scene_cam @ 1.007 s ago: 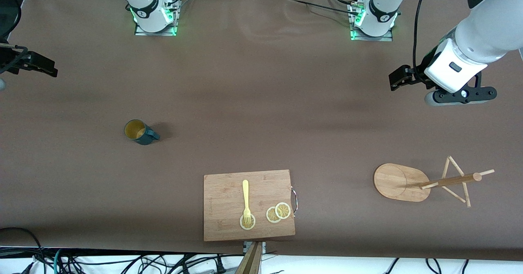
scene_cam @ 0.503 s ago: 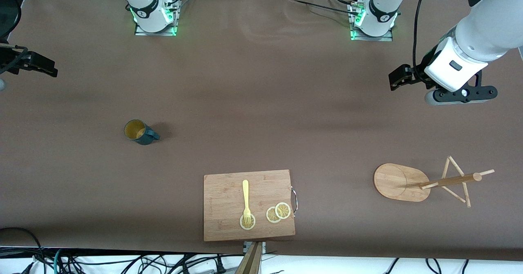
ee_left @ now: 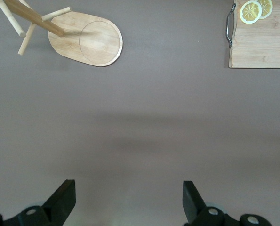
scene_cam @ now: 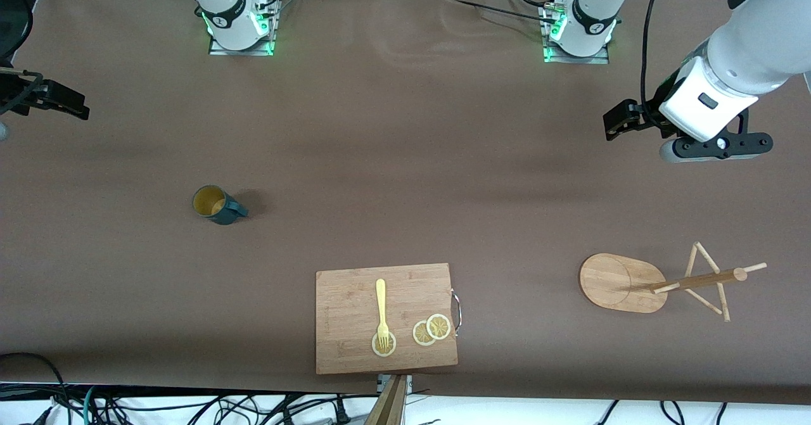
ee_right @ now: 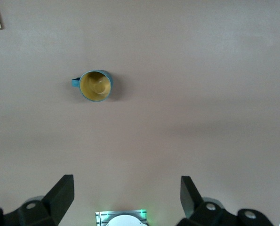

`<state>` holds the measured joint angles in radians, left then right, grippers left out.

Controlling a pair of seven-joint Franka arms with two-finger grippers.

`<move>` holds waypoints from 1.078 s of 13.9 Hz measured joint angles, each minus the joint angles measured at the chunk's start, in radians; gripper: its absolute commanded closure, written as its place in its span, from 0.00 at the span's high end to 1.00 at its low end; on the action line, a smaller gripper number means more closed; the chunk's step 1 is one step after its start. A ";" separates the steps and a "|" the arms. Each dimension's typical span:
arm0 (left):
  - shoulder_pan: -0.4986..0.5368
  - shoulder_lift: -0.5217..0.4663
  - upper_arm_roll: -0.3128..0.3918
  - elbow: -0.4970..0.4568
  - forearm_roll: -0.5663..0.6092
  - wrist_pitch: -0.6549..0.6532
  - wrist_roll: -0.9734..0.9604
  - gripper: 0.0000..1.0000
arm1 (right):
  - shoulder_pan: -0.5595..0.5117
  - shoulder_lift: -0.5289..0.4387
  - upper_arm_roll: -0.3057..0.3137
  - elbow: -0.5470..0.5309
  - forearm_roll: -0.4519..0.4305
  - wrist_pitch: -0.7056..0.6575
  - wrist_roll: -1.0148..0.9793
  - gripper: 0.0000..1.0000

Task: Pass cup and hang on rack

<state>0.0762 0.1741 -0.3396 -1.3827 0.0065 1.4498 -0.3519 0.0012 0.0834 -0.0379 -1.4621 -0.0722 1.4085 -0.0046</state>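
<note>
Change from earlier frames: the left arm's wrist has shifted very slightly; cup, rack, cutting board and right tool lie as before.

Cup [scene_cam: 215,204]: upright on the tabletop toward the right arm's end, mouth up, yellowish inside showing; its loop handle points toward the left arm's end and a little toward the front camera. Nothing touches it.

Rack [scene_cam: 659,282]: toward the left arm's end, nearer the front camera than the cup. In the front view the oval base's long axis runs along the tabletop's length, and the post shows slanted away from the base toward the left arm's end, thin pegs fanning out near its tip.

Left tool [ee_left: 129,200]: in the air over bare tabletop at the left arm's end, well apart from the rack; jaws spread wide, holding nothing — the rack base [ee_left: 85,38] shows in its wrist view.

Right tool [ee_right: 126,197]: waiting over bare tabletop at the right arm's end, well apart from the cup; jaws spread wide, empty.

Cutting board [scene_cam: 386,317]: at the tabletop edge nearest the front camera, between cup and rack; it carries a yellow fork [scene_cam: 381,311] with its tines on one lemon slice [scene_cam: 383,344], and two overlapping lemon slices [scene_cam: 431,330] beside the metal handle [scene_cam: 456,310].
</note>
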 measured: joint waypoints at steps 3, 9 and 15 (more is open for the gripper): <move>0.000 0.000 0.000 0.000 0.000 0.000 0.000 1.00 | 0.000 0.000 0.000 0.001 0.000 0.001 0.000 1.00; 0.000 0.000 0.000 0.000 0.000 0.000 0.000 1.00 | 0.000 0.001 0.000 0.002 0.000 0.001 0.000 1.00; 0.000 0.000 0.000 0.000 0.000 0.000 0.000 1.00 | 0.001 0.014 0.002 0.002 0.002 0.002 -0.005 1.00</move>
<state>0.0762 0.1741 -0.3397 -1.3827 0.0065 1.4498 -0.3519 0.0026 0.0976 -0.0364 -1.4600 -0.0707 1.4103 -0.0098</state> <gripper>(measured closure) 0.000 0.000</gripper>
